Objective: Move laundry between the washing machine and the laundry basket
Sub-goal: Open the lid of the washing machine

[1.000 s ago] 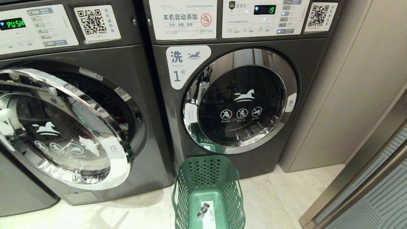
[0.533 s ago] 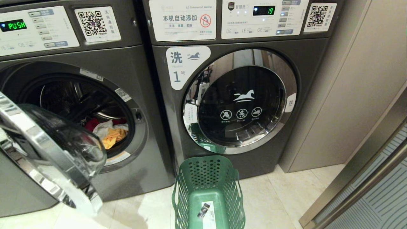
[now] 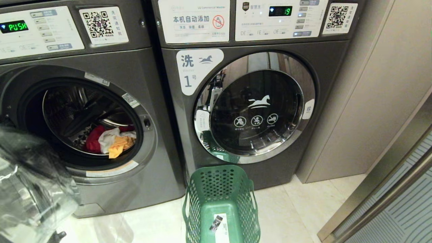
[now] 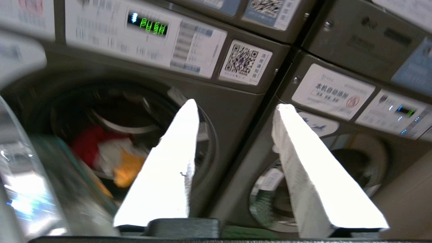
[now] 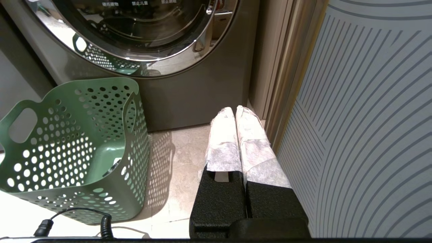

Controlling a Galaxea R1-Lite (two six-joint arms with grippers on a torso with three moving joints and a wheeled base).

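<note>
Fingers (image 4: 175, 162) of the left gripper (image 4: 236, 111) gape; door (image 3: 30, 195) blurred, cut off.

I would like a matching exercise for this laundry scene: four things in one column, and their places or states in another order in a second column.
Things:
1. laundry
2. basket
3. right gripper
4. machine 1 door

Places or states:
A. closed, with chrome rim
B. inside the open drum
C. on the floor, no clothes inside
D. shut, near the floor by the striped panel

Pairs: 1-B, 2-C, 3-D, 4-A
</note>
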